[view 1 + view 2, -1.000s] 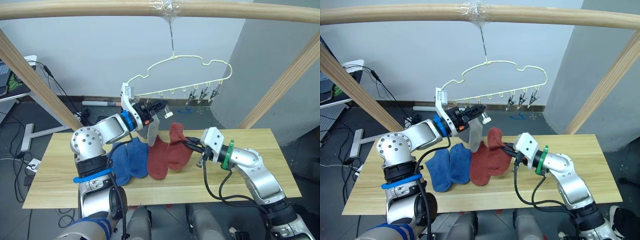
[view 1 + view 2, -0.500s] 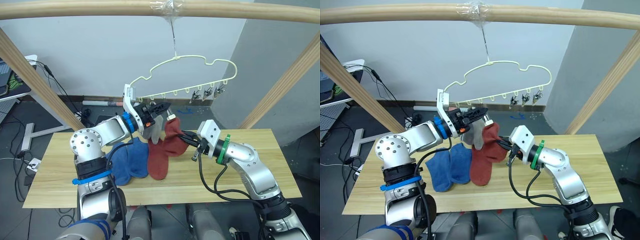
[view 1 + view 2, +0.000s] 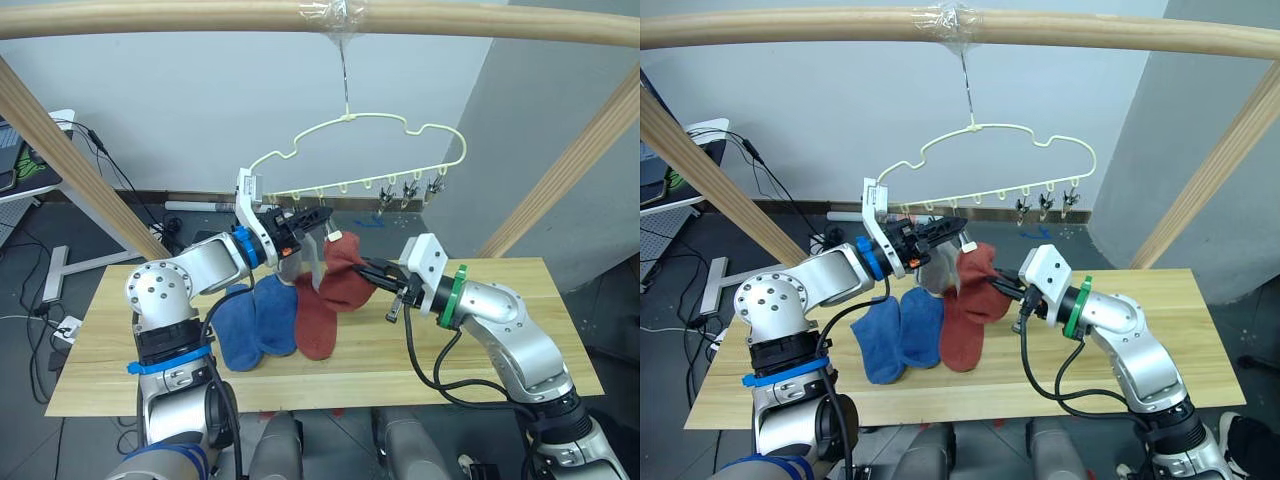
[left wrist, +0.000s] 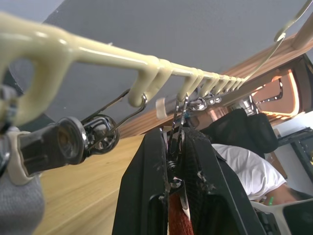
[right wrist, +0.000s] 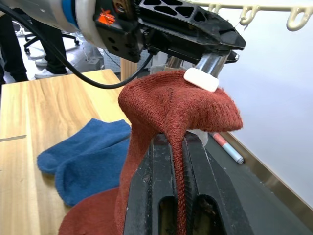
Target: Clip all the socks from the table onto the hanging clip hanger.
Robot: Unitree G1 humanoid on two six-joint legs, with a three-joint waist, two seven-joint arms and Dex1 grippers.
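Right gripper (image 3: 372,268) is pinched tight on a rust-red sock (image 3: 340,270), lifting its top off the table (image 3: 480,340) towards the left gripper (image 3: 318,216), whose fingers squeeze a metal clip (image 4: 177,128) on the pale yellow clip hanger (image 3: 400,130). Beside that raised sock hangs a light grey sock (image 3: 312,256). Two blue socks (image 3: 250,320) and another rust-red sock (image 3: 315,325) lie flat on the planks.

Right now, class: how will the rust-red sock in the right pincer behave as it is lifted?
Probably floppy: the rust-red sock folds over the right pincer and trails to the table. Likely light, and its knit seems unlikely to slip.
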